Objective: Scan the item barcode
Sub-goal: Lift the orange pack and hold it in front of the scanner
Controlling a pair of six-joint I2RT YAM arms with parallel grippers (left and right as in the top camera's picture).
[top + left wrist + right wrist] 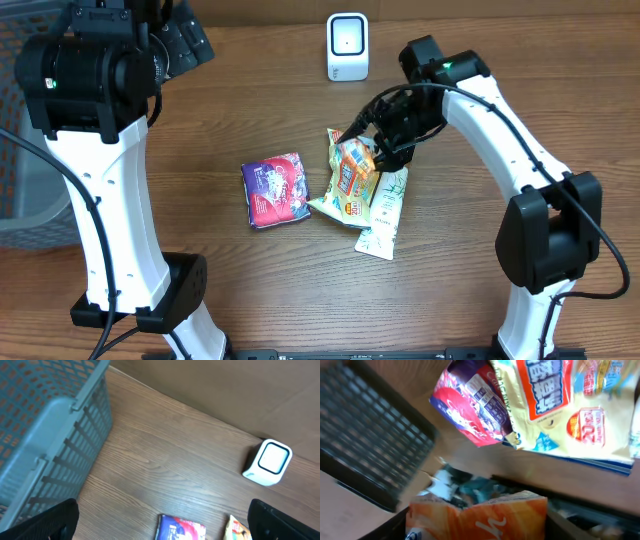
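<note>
Jaws of the right gripper (476, 527) appear to grip an orange packet (480, 510), which fills the gap between them. The picture is blurred, so I cannot say how firm the hold is. Jaws of the left gripper (167, 521) stand wide open with nothing between them.

On the tabletop (230, 100) the largest thing is the grey basket (45, 425) at the left edge. In the middle lies a yellow snack bag (348, 185). A purple packet (276, 190) is just beside it, and a white-and-green packet (385, 215) is partly under it. The white scanner (347, 47) stands at the far edge, well apart from them. The orange packet, the smallest thing, hangs over the yellow bag and is not yet near the scanner.

I think two things could go wrong. The packet is soft, so it may slip or fold on the way. Also its barcode may face away from the scanner window, because I see no barcode on the side that shows.

Only the overhead view shows the right arm and the scanner together. The right wrist view and the overhead view show the packet between the jaws. The left wrist view shows the scanner's face and the basket wall.
</note>
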